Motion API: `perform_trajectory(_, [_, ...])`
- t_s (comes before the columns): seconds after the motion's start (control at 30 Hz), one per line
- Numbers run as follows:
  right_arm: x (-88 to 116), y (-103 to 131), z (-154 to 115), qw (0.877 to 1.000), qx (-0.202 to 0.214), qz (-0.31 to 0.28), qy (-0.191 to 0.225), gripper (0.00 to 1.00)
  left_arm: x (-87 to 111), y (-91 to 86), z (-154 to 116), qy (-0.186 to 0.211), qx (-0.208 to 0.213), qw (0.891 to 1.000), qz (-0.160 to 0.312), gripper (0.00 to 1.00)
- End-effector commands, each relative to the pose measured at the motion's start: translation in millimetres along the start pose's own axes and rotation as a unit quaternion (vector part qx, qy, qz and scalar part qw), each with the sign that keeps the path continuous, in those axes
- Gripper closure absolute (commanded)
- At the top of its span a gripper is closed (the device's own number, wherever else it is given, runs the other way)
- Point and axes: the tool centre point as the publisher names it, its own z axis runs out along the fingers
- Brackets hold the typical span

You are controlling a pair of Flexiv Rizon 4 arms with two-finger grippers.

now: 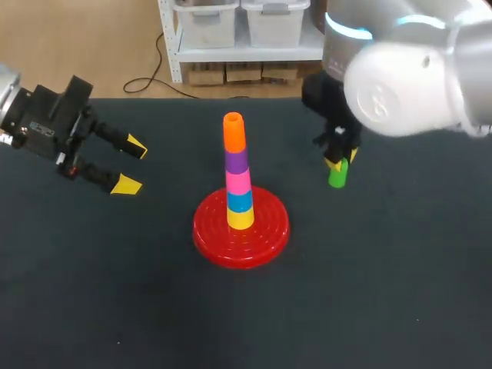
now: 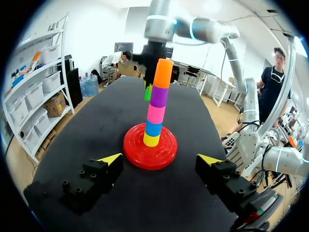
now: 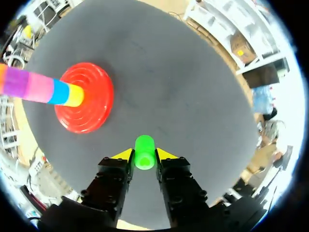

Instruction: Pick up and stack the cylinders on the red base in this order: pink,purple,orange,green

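Right gripper (image 3: 145, 155) is pinched narrow on the green cylinder (image 1: 337, 176), both fingers touching it. It is held above the table (image 1: 384, 292) at 2 o'clock of the red base (image 1: 265, 238). Lift straight up, clear the orange cylinder (image 1: 234, 132) on top, lower centred. Left gripper (image 1: 129, 164) is wide open and empty at 9 o'clock.
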Motion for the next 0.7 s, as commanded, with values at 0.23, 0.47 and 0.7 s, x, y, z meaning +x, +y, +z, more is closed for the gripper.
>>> perform_trajectory(0.23, [-31, 38, -148, 0.998, 0.021, -0.054, -0.014, 1.0, 0.8, 0.9, 0, -0.001, 0.001, 1.0, 0.001, 0.0])
perform_trajectory(0.47, [-55, 77, -208, 0.991, 0.028, -0.123, -0.054, 1.0, 0.8, 0.9, 0, -0.001, 0.001, 1.0, 0.001, 0.0])
perform_trajectory(0.7, [-75, 118, -215, 0.981, 0.024, -0.185, -0.051, 1.0, 0.8, 0.9, 0, -0.001, 0.001, 1.0, 0.001, 0.0])
